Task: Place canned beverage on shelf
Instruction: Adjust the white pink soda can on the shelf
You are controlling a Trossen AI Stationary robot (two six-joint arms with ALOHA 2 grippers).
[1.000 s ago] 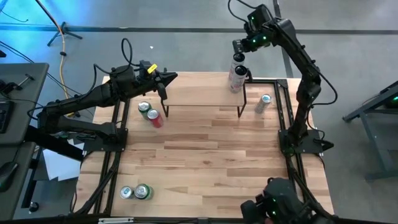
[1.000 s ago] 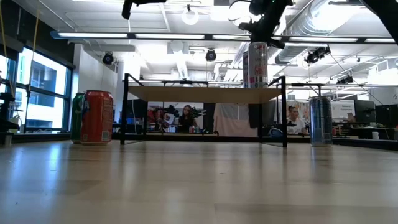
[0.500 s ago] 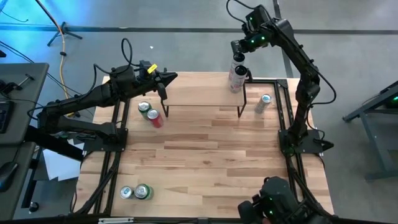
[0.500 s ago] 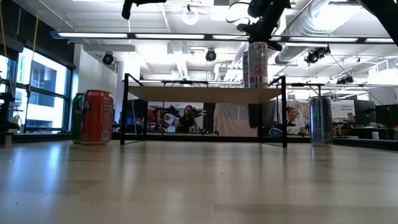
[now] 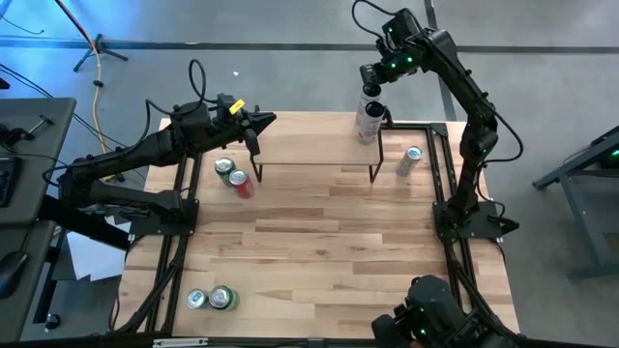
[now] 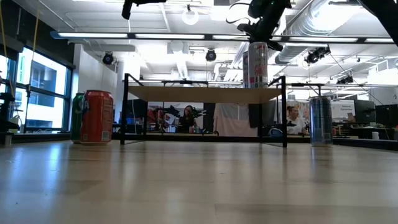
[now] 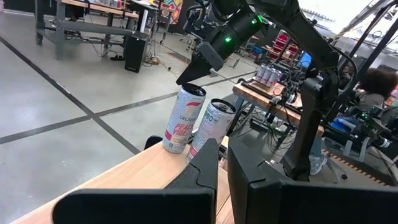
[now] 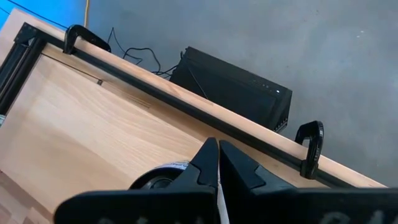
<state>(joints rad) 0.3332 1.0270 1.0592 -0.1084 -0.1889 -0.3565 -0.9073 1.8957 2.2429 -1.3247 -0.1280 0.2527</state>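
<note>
Tall white beverage can with pink lettering [image 5: 367, 122] stands upright on the far right corner of the shelf [image 5: 314, 147], a small light-wood board on thin black legs. The left wrist view shows two slim cans there side by side; from overhead I can't separate them.

Right tool [image 5: 371, 90] hangs just above the white can's top, fingers pinched together, holding nothing. Whether the tip touches the rim, can't tell.

Left tool [image 5: 253, 143] waits at the shelf's far left corner, fingers closed, empty.

Off the shelf: a red can [image 5: 241, 184] and a green can [image 5: 224, 168] on the desk [image 5: 319, 242] by the shelf's left legs, a silver-blue can [image 5: 410, 159] just right of the shelf, two more cans well toward the desk's front.

Handling, my judgement: thin aluminium, rigid if full, smooth and slippery, tall enough to tip. Best gripped across the mid-body, not the rim.
</note>
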